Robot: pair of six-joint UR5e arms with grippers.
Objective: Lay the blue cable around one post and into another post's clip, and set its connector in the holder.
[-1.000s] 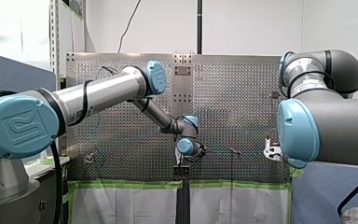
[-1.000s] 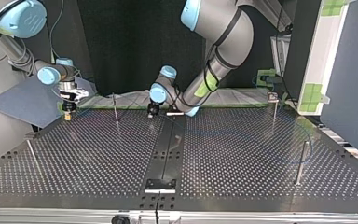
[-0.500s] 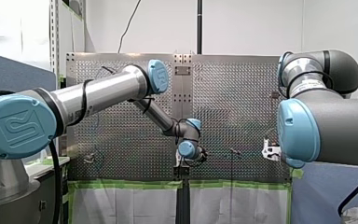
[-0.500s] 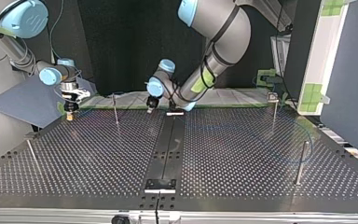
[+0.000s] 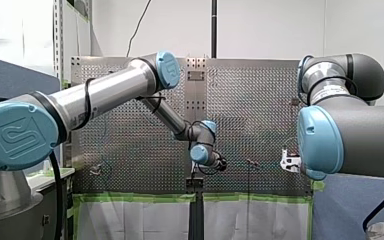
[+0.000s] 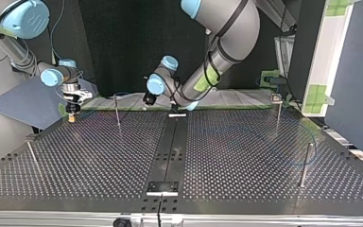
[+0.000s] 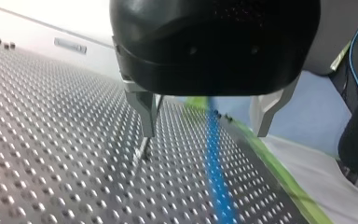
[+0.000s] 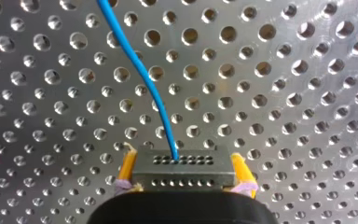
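In the right wrist view my right gripper [image 8: 182, 158] has its yellow pads shut on a grey connector block [image 8: 182, 170] just above the perforated plate. The blue cable [image 8: 135, 65] leaves the block and runs ahead over the holes. In the top view this gripper [image 6: 71, 113] hangs at the far left corner. My left gripper [image 7: 204, 135] is open, its metal fingers [image 7: 145, 116] apart with nothing between them. The blurred cable [image 7: 214, 154] lies on the plate below it. In the top view it [image 6: 147, 99] hovers off the plate near the far middle.
Thin metal posts stand on the plate: one near my left gripper [image 6: 117, 111], two at the top view's right [image 6: 278, 113] [image 6: 305, 163] and one at its near left [image 6: 32, 156]. A black strip [image 6: 172, 146] runs down the middle, with a bracket [image 6: 162, 187] at its near end.
My left gripper has lifted off the plate and drifted toward the top view's left. My right gripper and the connector have stayed where they were.
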